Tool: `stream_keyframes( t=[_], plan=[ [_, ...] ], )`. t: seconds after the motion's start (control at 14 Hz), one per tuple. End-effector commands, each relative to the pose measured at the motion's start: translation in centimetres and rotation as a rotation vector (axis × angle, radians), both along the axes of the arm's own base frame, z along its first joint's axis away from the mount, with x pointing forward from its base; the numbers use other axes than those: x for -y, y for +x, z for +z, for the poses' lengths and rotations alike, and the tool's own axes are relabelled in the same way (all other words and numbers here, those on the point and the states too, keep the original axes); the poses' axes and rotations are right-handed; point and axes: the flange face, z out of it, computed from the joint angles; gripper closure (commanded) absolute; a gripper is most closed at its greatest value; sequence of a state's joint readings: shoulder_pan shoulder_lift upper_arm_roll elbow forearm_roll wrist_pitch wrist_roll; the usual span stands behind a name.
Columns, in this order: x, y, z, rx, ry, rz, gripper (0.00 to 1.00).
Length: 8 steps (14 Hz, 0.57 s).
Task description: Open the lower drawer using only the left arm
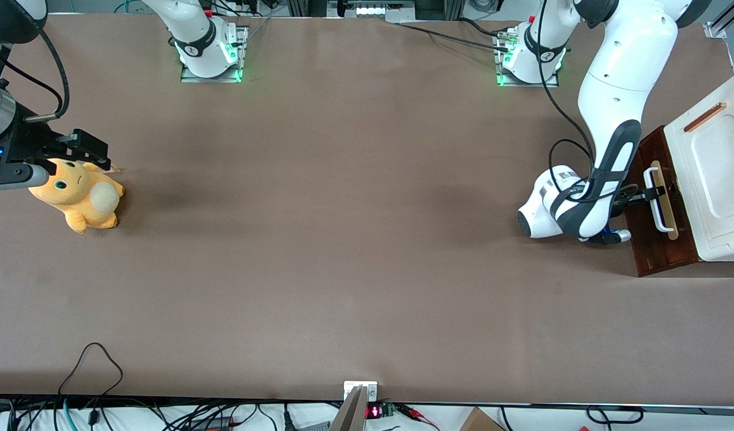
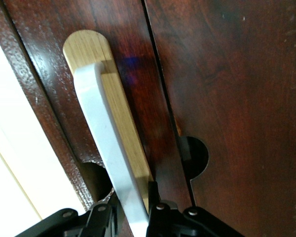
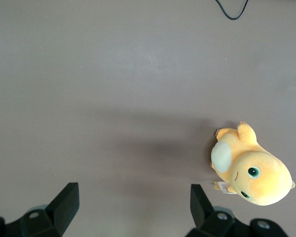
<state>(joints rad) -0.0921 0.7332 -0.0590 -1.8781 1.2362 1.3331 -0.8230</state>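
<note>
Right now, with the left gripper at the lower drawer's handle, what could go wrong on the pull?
1. The gripper sits astride the white loop handle near the handle's middle; a crooked pull might skew the lower drawer so it binds.
2. The fingers hold only the thin, smooth bar, so they may slip off.
3. The white cabinet looks unanchored and may slide along instead.

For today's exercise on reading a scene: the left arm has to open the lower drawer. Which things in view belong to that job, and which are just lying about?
Belong to the job:
- lower drawer, dark red-brown wood front
- its white loop handle on the pale wooden strip
- left gripper, at the handle, fingers either side of it

Just lying about:
- yellow plush toy, toward the parked arm's end of the table
- white moulded panel above the drawer
</note>
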Motion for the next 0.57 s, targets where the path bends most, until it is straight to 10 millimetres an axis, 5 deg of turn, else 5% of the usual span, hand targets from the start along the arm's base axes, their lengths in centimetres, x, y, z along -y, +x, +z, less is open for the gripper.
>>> stream_keyframes(
  t=[0.0,0.5],
  plan=[
    [0.53,0.07,-0.56,-0.032,0.013,-0.026,0.81],
    [1.47,0.02,-0.62,-0.026,0.01,-0.035,0.82]
  ],
)
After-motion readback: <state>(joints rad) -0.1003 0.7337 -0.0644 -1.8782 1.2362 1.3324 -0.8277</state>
